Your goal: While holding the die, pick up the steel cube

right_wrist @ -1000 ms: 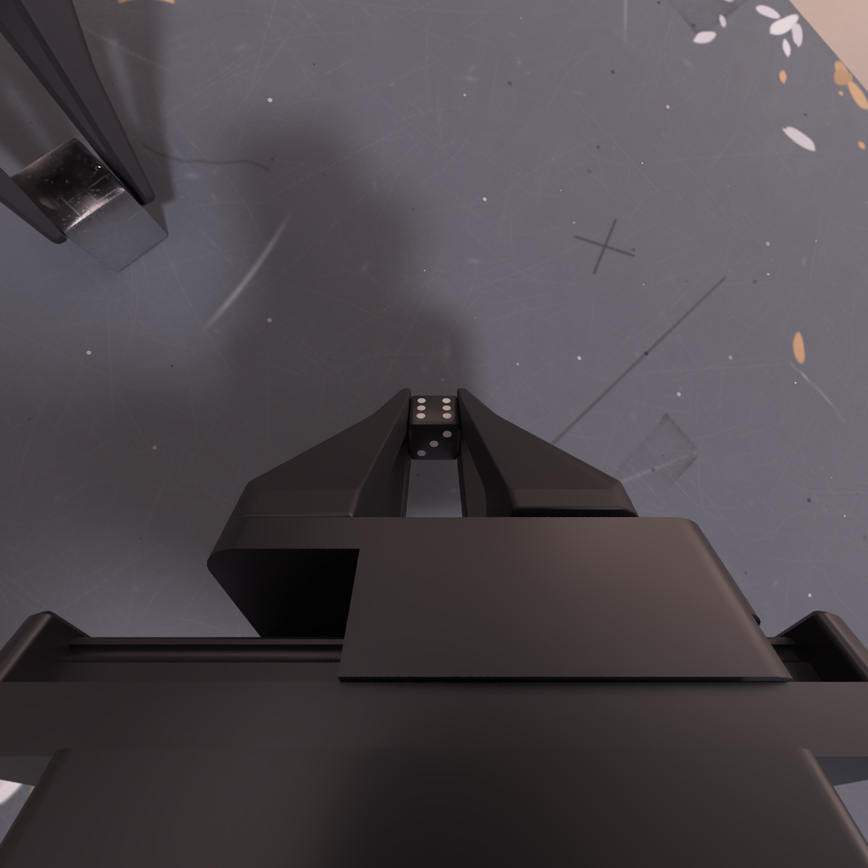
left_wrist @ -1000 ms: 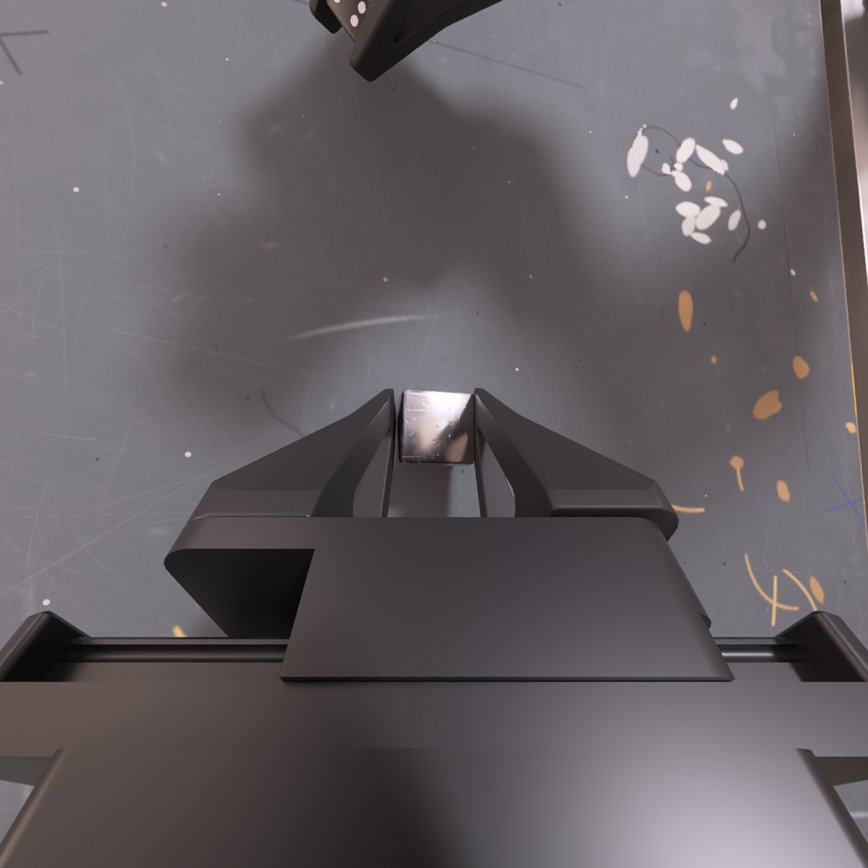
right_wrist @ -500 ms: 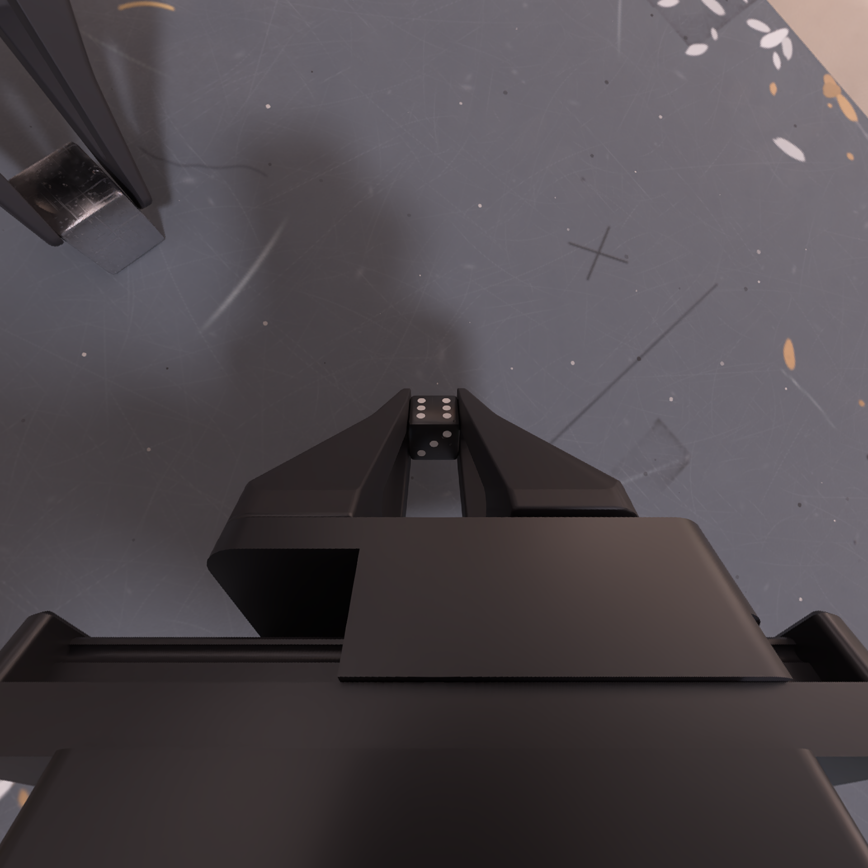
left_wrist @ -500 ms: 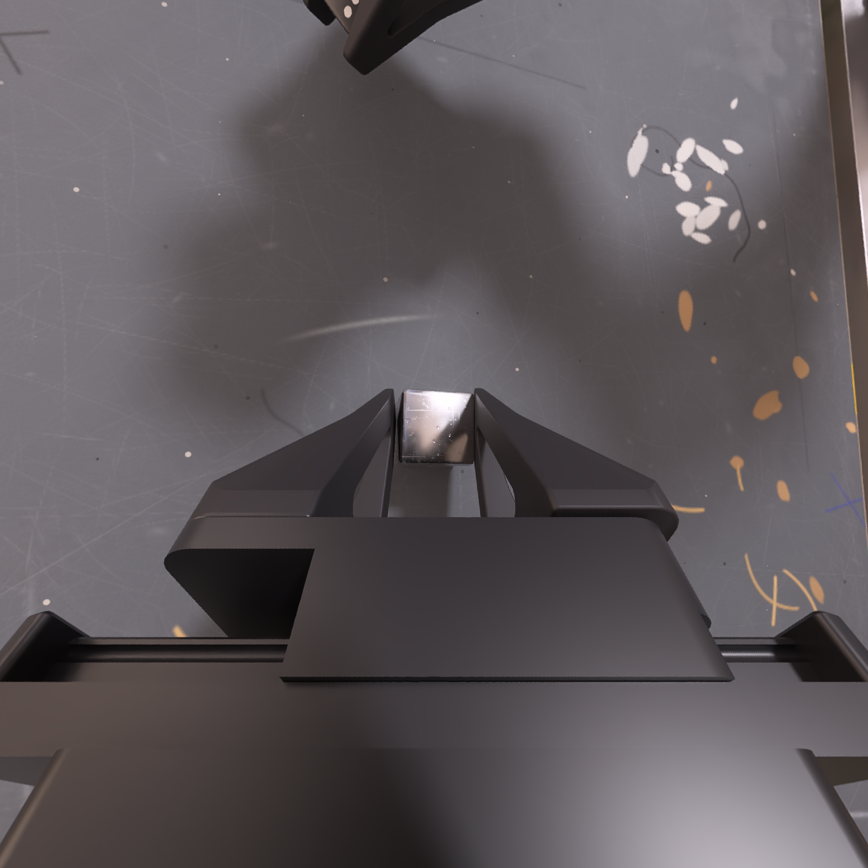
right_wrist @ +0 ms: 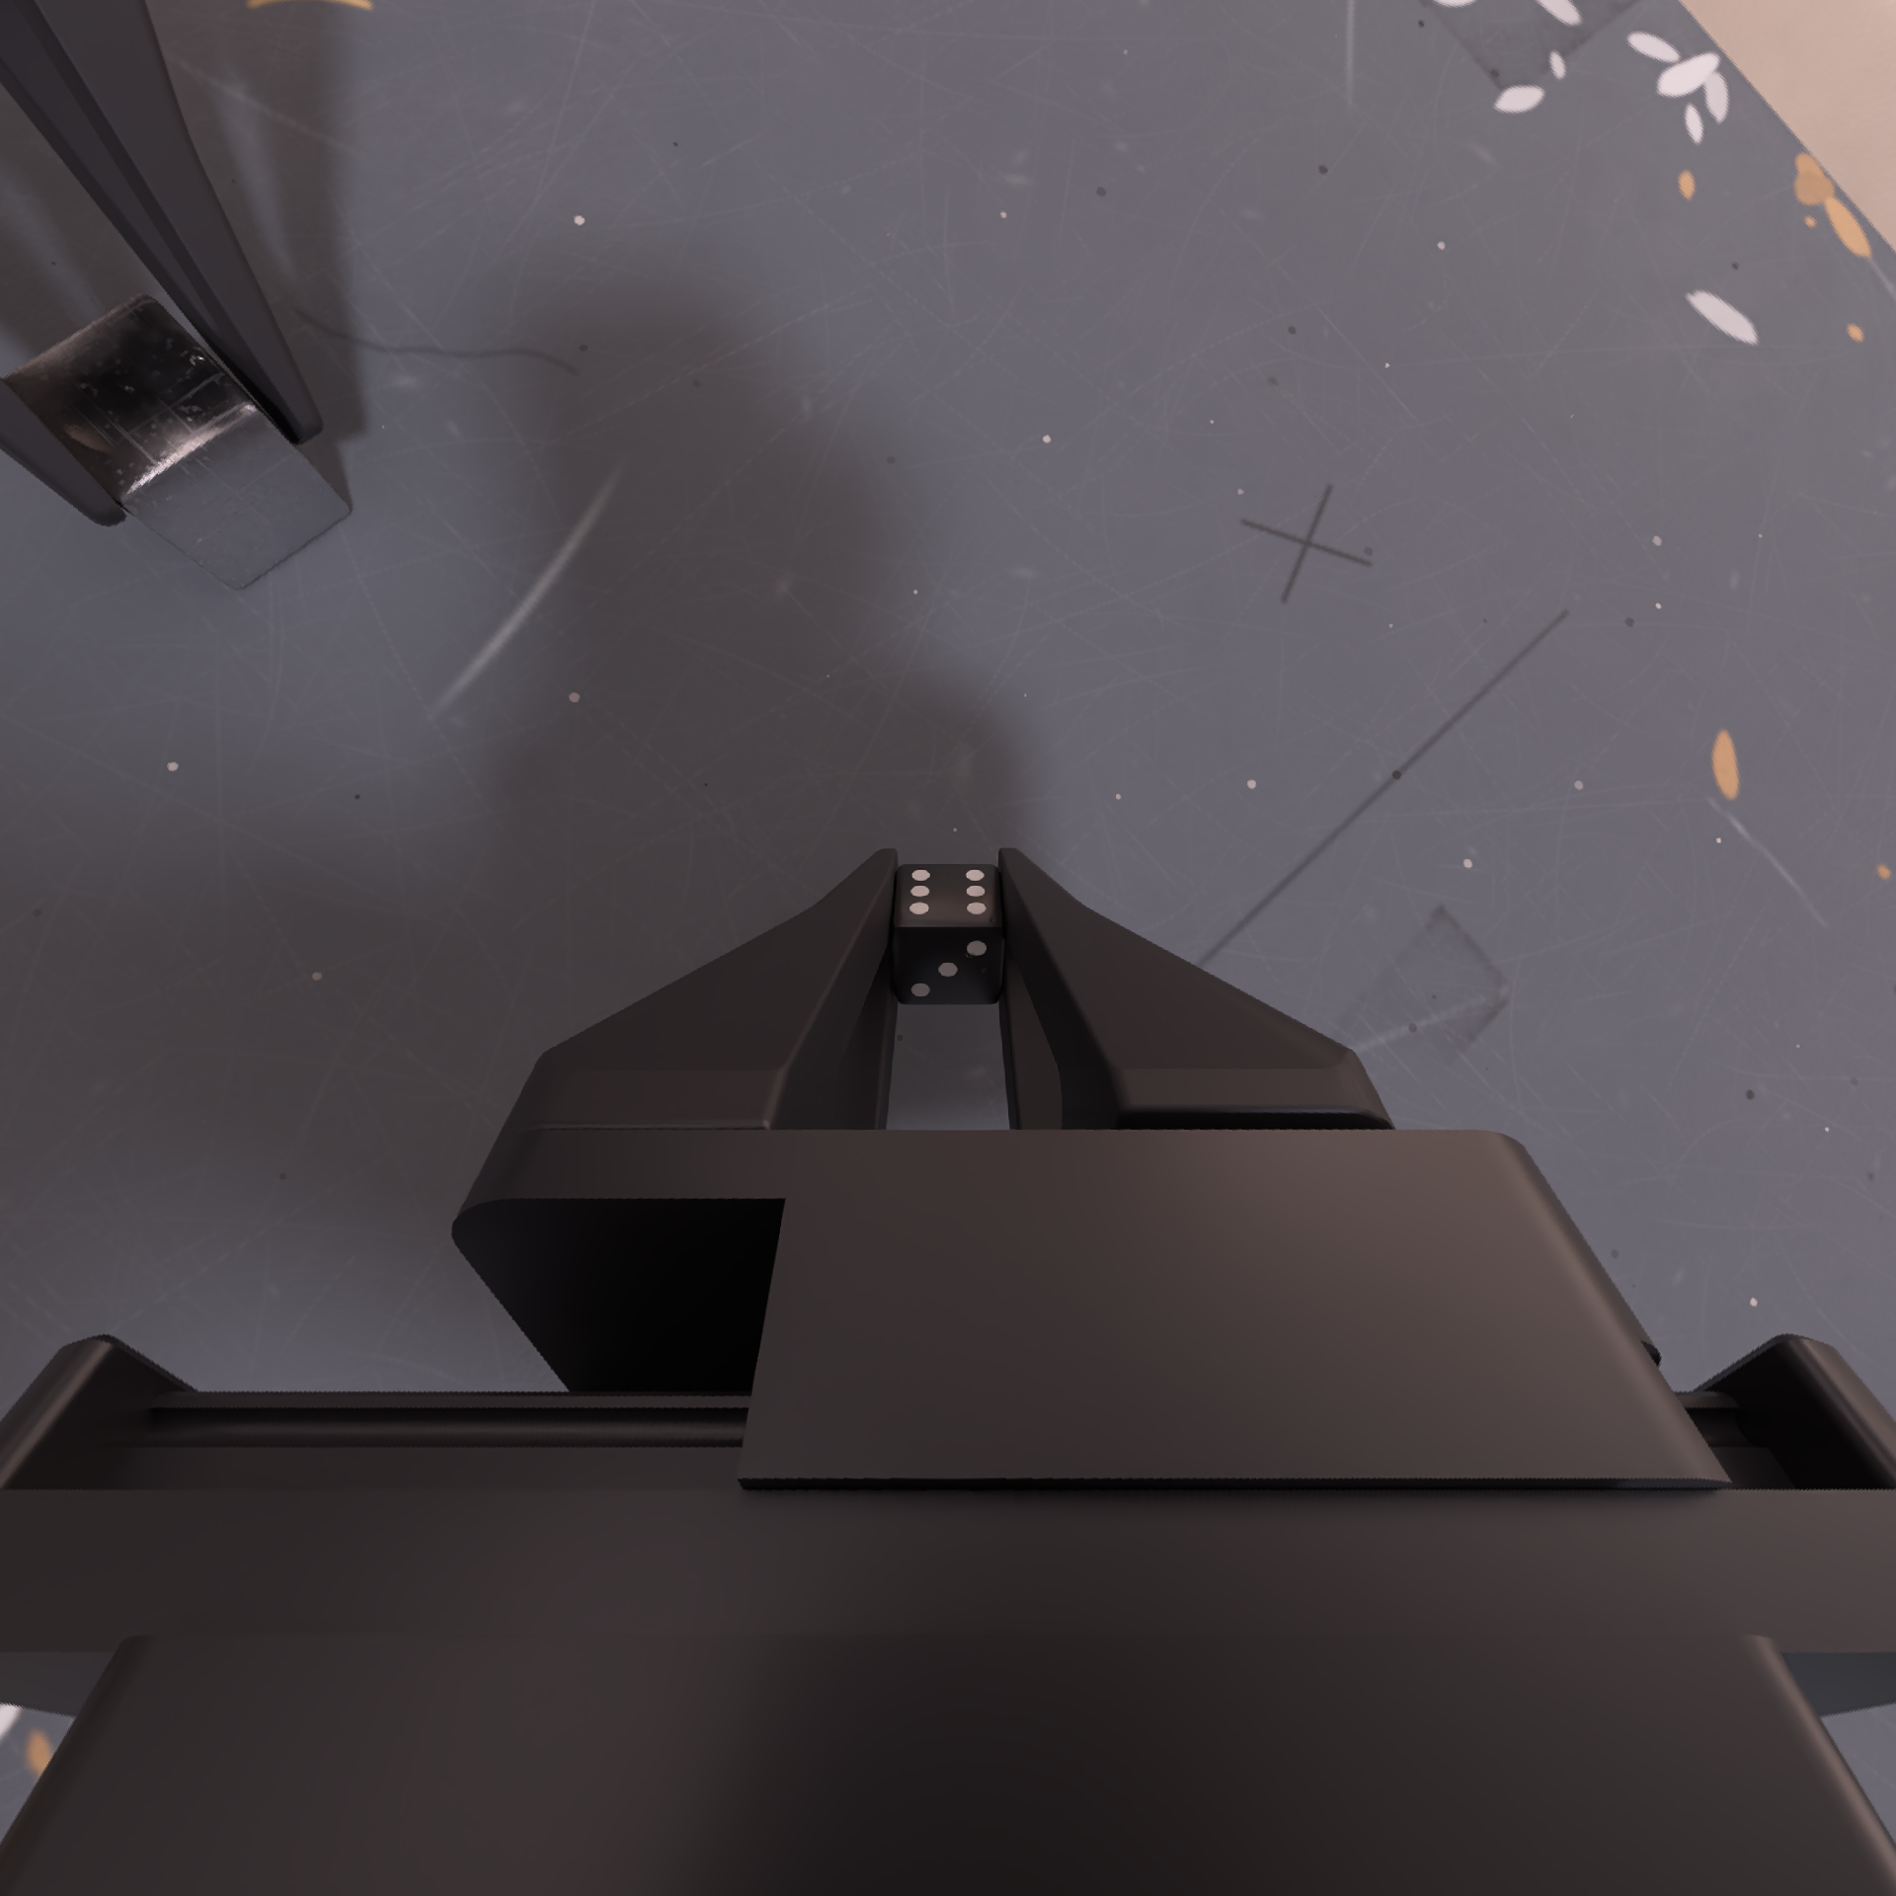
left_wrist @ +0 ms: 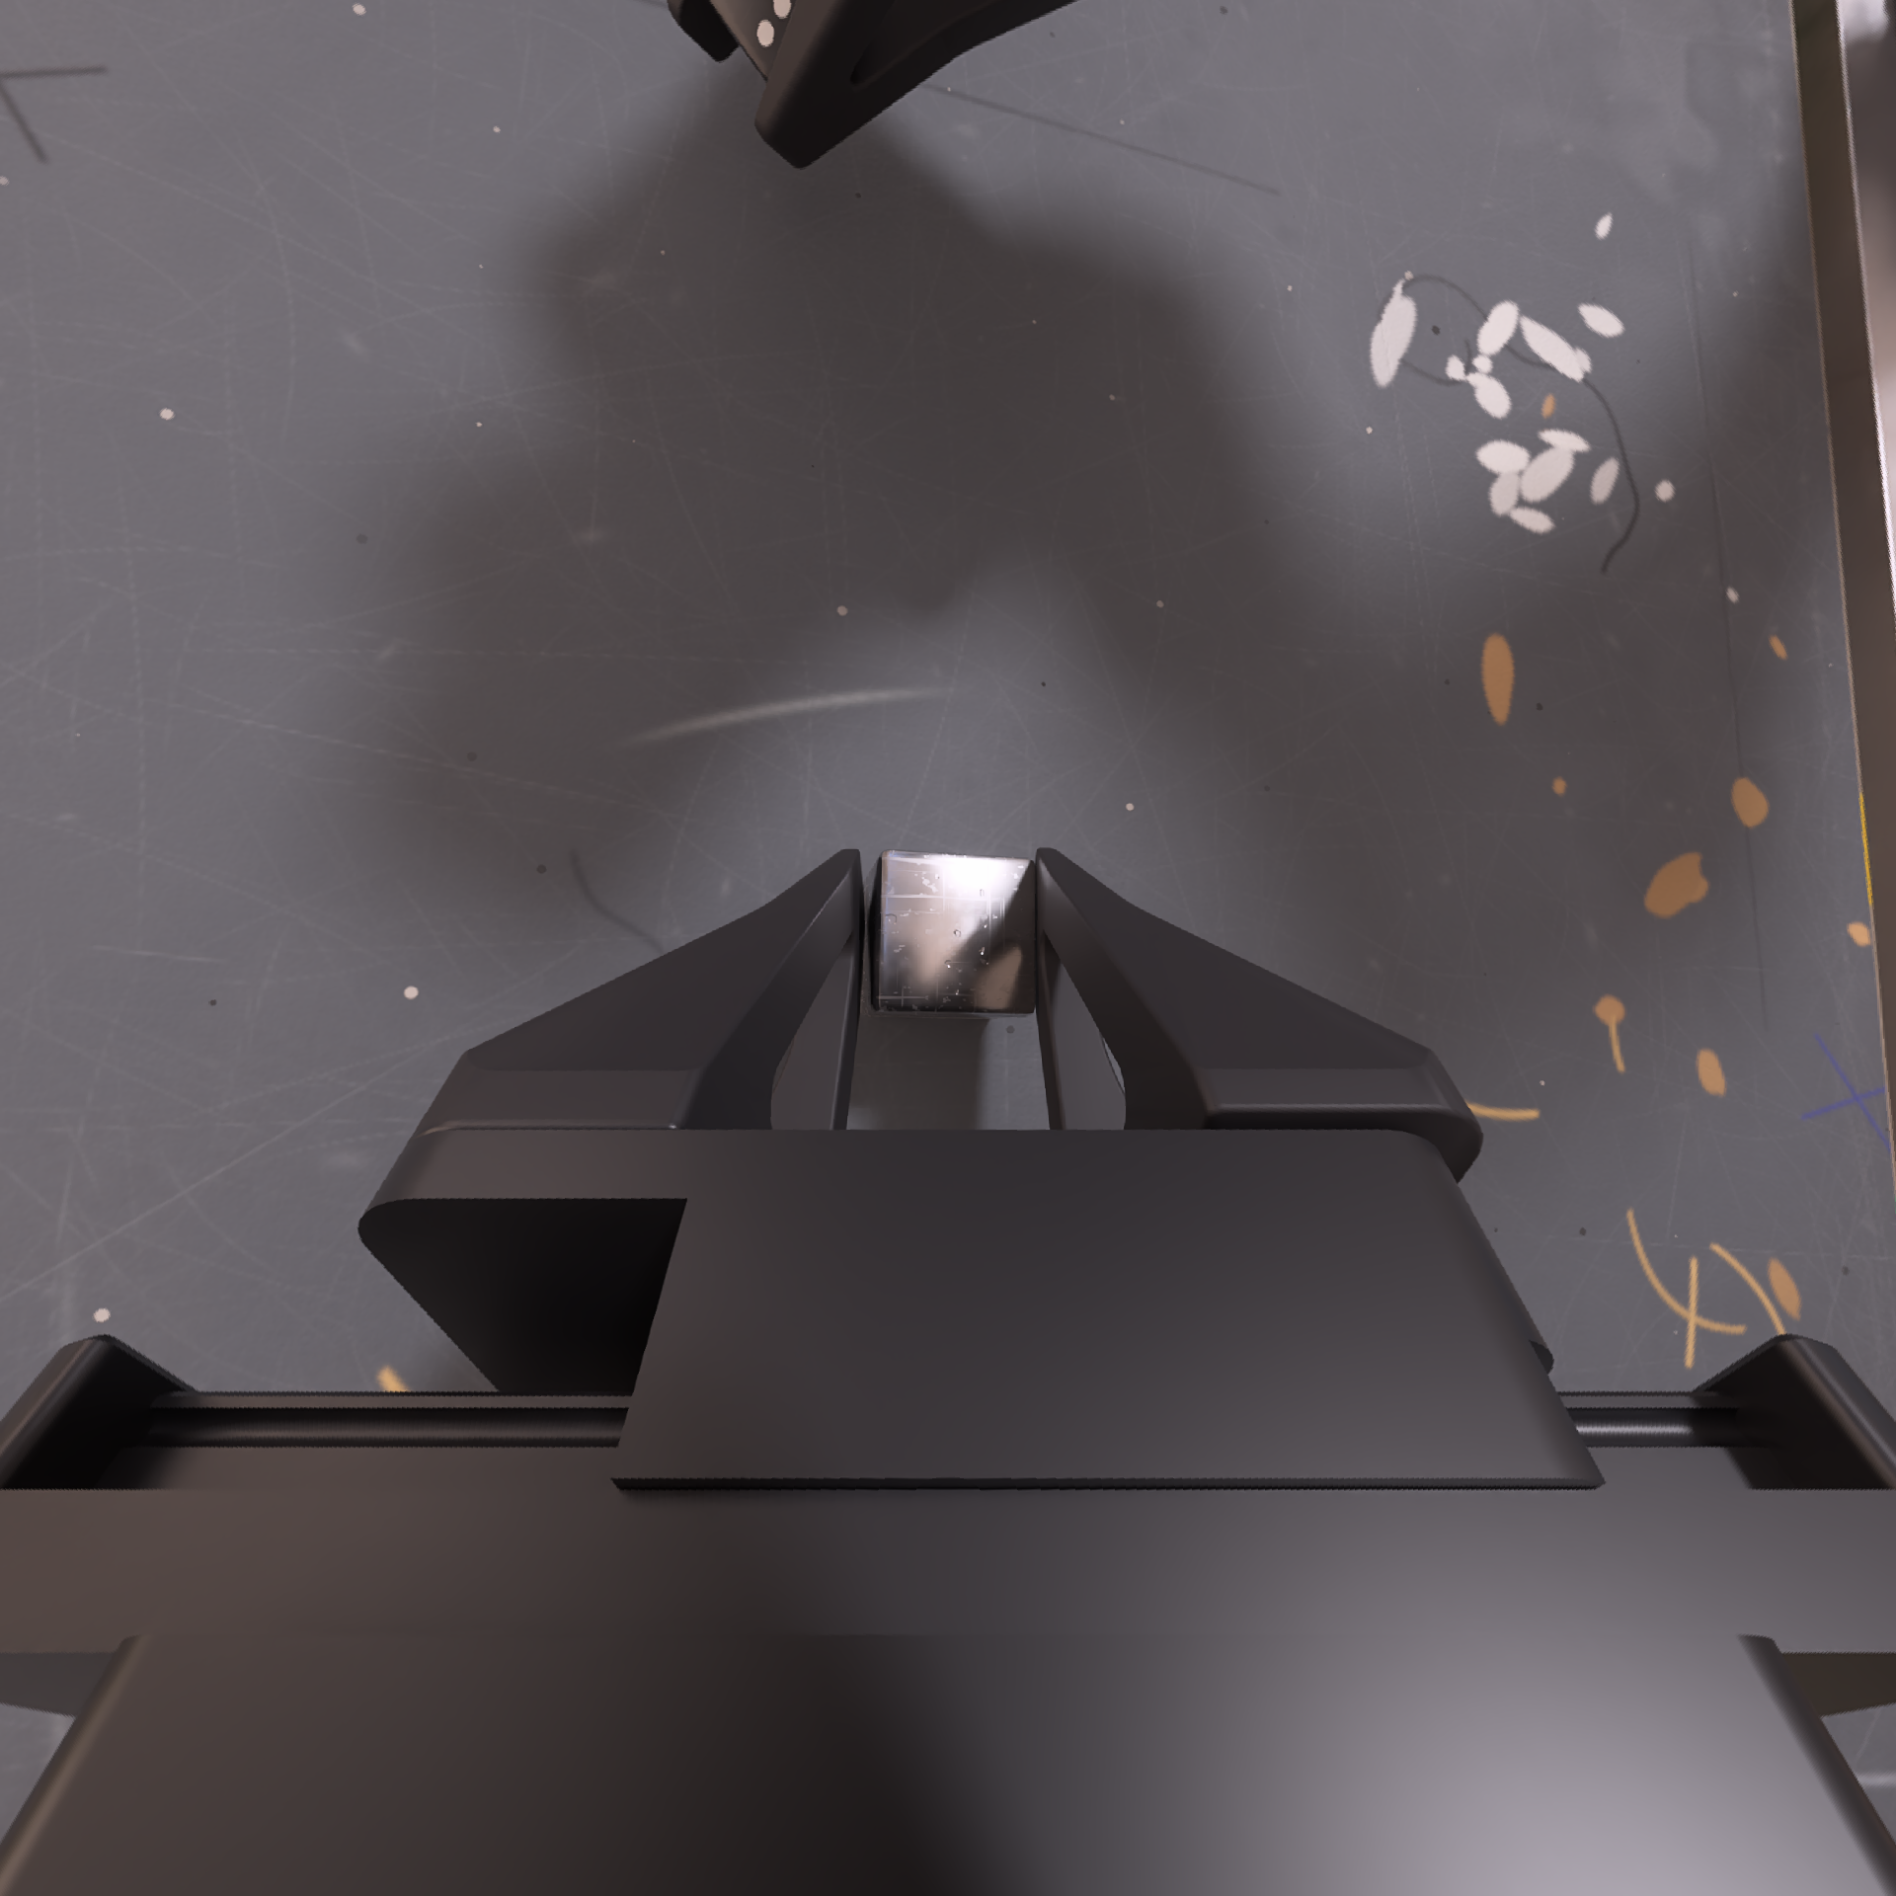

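My left gripper [left_wrist: 949, 882] is shut on the shiny steel cube [left_wrist: 949, 934], which sits between its fingertips above the grey table. My right gripper [right_wrist: 946, 882] is shut on a small black die [right_wrist: 946, 934] with white pips and holds it above the table. In the right wrist view the left gripper's fingers [right_wrist: 221, 308] and the steel cube [right_wrist: 174, 431] show at the upper left. In the left wrist view the right gripper's fingertips [left_wrist: 821, 103] and a corner of the die [left_wrist: 764, 21] show at the top edge.
The scratched grey table [left_wrist: 410, 513] bears white and orange paint flecks [left_wrist: 1518, 410] at the right. A metal rail [left_wrist: 1847, 513] runs along the right edge in the left wrist view. The table's edge [right_wrist: 1806, 92] shows at the top right of the right wrist view.
The right gripper with the die has drifted slightly, so the table marks shift down-left in its view. The left gripper holds the steel cube still.
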